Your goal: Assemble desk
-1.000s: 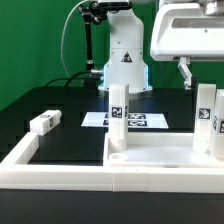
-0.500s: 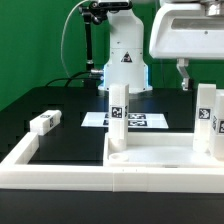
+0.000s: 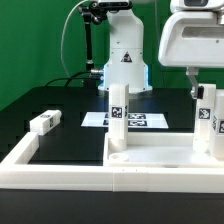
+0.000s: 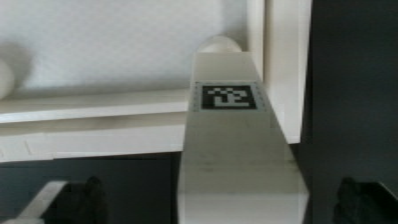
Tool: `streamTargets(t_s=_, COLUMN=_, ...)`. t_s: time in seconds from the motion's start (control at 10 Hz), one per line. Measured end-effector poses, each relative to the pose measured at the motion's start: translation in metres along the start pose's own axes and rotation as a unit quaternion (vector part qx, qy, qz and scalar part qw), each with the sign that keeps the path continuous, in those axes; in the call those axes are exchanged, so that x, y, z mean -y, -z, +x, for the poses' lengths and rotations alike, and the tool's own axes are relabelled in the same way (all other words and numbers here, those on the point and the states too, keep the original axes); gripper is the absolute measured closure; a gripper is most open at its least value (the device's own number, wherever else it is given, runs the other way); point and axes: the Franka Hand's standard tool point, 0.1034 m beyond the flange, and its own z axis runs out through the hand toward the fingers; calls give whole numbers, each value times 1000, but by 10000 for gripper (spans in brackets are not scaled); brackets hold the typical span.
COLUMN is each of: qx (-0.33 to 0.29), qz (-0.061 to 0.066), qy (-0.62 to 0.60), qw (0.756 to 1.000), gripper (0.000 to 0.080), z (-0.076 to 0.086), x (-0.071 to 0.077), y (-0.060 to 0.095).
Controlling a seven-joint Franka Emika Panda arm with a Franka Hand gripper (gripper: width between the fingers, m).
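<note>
Wrist view: your pincer hangs wide open and empty, with one dark fingertip on each side of an upright tagged leg, neither touching it. In the exterior view that leg stands at the view's right on the white tabletop panel, which lies on the black table tucked into a corner of the white rim. The parts look like rigid, light, smooth plastic that could slip or tip, so close on the leg's flat sides. A second leg stands nearby and a loose leg lies well apart toward the exterior view's left, leaving open room above.
</note>
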Motion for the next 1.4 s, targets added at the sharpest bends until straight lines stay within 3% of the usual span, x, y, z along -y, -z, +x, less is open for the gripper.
streamTargets(t_s=0.2, qx=3, qz=-2, qy=-6, qw=1000, gripper=151, z=-2, x=1, y=-4)
streamTargets(t_s=0.3, qx=3, qz=-2, qy=-6, qw=1000, gripper=276, z=-2, x=1, y=-5)
streamTargets(t_s=0.4, qx=3, qz=-2, qy=-6, qw=1000, gripper=276, z=-2, x=0, y=-5)
streamTargets(t_s=0.6, qx=3, qz=-2, qy=-7, qw=1000, gripper=512, z=-2, x=-1, y=-5)
streamTargets(t_s=1.0, qx=4, qz=-2, qy=-39, qw=999, gripper=512, z=-2, x=-1, y=-5)
streamTargets(t_s=1.4, qx=0, qz=-1, qy=-262, qw=965, gripper=512, z=-8, x=0, y=-9)
